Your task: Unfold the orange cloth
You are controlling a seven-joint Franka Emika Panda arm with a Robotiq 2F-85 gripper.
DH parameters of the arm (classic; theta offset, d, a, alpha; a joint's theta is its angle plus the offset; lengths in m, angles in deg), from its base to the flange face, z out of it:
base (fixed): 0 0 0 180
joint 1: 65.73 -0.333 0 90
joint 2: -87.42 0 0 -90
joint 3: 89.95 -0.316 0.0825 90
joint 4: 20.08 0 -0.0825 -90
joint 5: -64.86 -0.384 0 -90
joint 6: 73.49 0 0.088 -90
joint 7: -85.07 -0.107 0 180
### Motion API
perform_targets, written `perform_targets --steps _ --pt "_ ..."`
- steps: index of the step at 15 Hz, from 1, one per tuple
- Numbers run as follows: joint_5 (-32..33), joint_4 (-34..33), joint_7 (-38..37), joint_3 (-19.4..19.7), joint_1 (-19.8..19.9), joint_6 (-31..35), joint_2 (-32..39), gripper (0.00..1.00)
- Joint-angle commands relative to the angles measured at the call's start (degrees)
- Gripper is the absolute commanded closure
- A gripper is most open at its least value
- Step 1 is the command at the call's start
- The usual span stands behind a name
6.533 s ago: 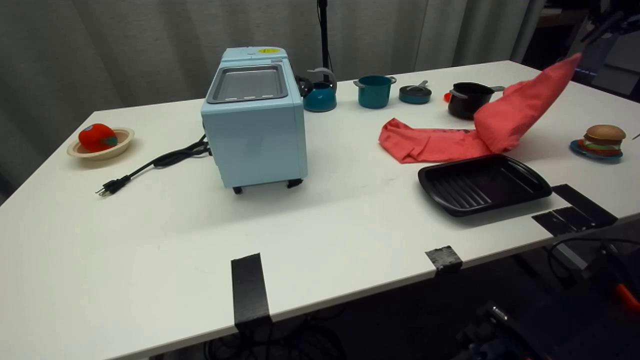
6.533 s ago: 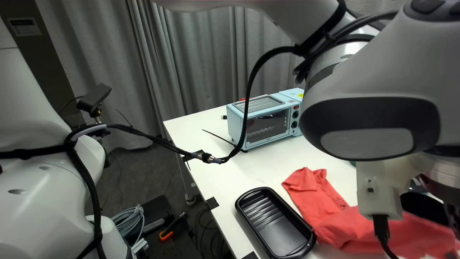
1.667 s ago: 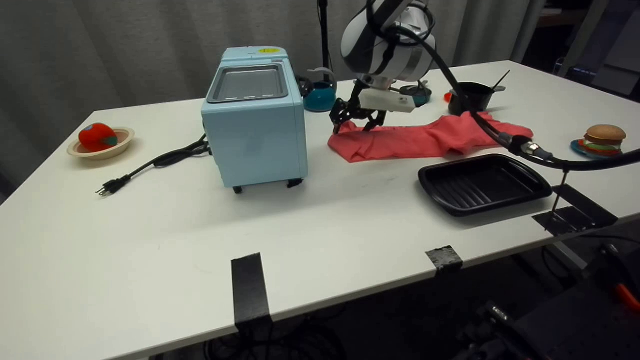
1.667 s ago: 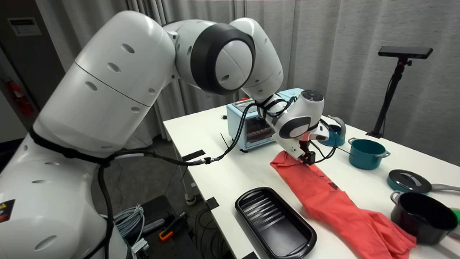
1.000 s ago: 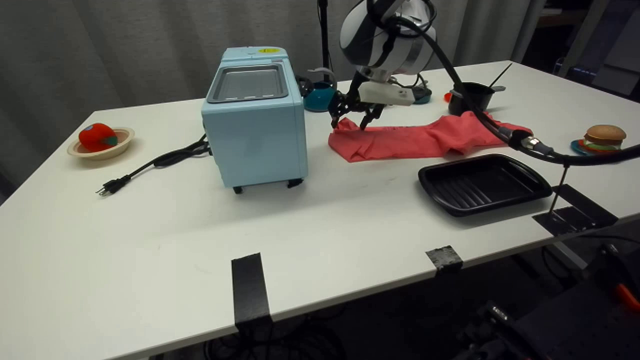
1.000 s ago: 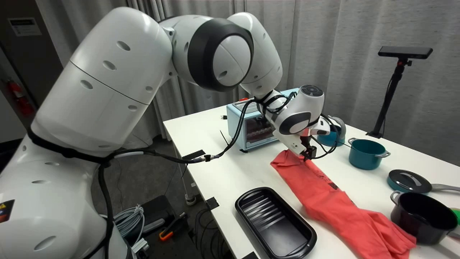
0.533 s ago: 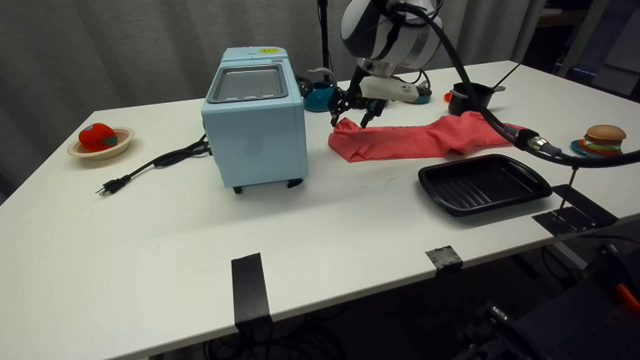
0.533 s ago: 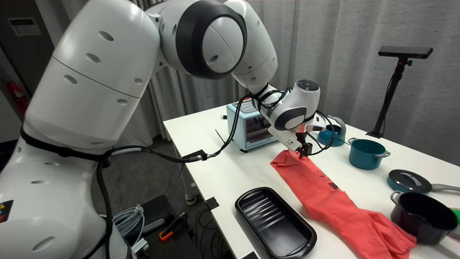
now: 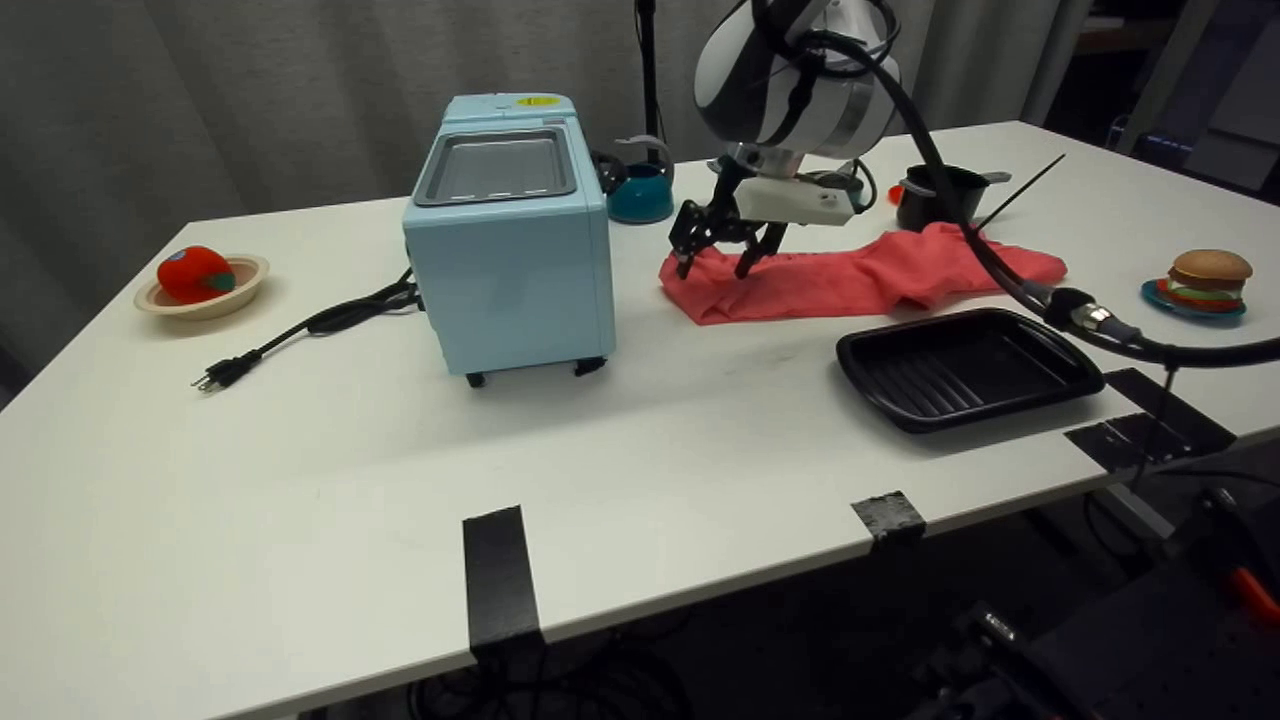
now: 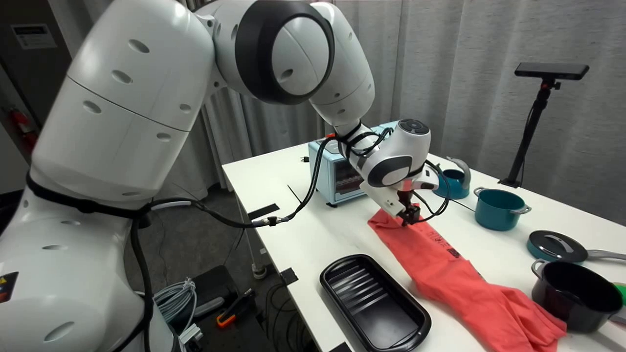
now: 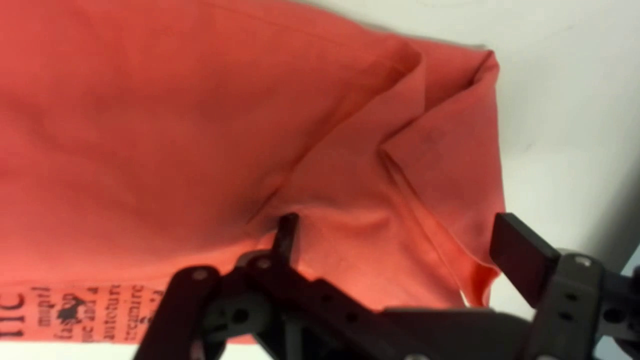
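The orange cloth point(image 9: 830, 285) lies in a long, narrow, folded strip on the white table, bunched at its black-pot end point(image 10: 523, 318). In the wrist view, the cloth point(image 11: 440, 155) shows turned-over layers and a raised, gaping fold at its oven-side end; printed lettering runs along one edge. My gripper point(image 11: 396, 220) stands wide open just above this end, fingers spread on either side of the folds and not clamped on them. One finger point(image 11: 285, 235) appears against the cloth; whether it presses is unclear. In both exterior views the gripper point(image 9: 712, 268) points down at that end.
A light-blue toaster oven point(image 9: 510, 280) stands beside the cloth's near-gripper end. The black tray point(image 10: 386, 313) lies along one long side. A black pot point(image 10: 572, 298) is close to the bunched end. A teal pot point(image 10: 496, 210) and a kettle point(image 10: 450, 186) stand behind.
Several seconds ago one end was raised in the air; now the cloth lies down, stretched closer to the oven. Over the last second my open gripper rose slightly, then came down, shifting away from the oven.
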Motion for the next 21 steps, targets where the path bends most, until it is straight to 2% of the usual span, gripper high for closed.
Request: perform_targets --steps 1,2,3,6,7,8,9,10,18,21 --pt "0.0 2.9 0.3 -0.5 1.0 2.0 -1.8 0.31" --pt "0.0 3.2 0.3 -0.6 1.1 2.4 -1.9 0.29" --pt "0.0 3.3 0.2 -0.6 1.2 2.5 -2.0 0.12" --pt "0.0 3.2 0.3 -0.6 1.7 2.1 -2.6 0.01" --pt "-0.1 3.1 0.3 -0.6 1.9 2.0 -2.7 0.05" --pt "-0.3 3.0 0.2 -0.7 2.1 1.9 -2.8 0.31" --pt "-0.5 3.0 0.3 -0.8 2.3 1.7 -2.9 0.30" --pt "-0.6 3.1 0.4 -0.9 2.5 1.7 -3.1 0.34" --pt "-1.4 3.1 0.5 -1.3 3.8 1.3 -3.5 0.97" --pt "-1.6 3.4 0.5 -1.6 3.9 1.7 -3.7 1.00"
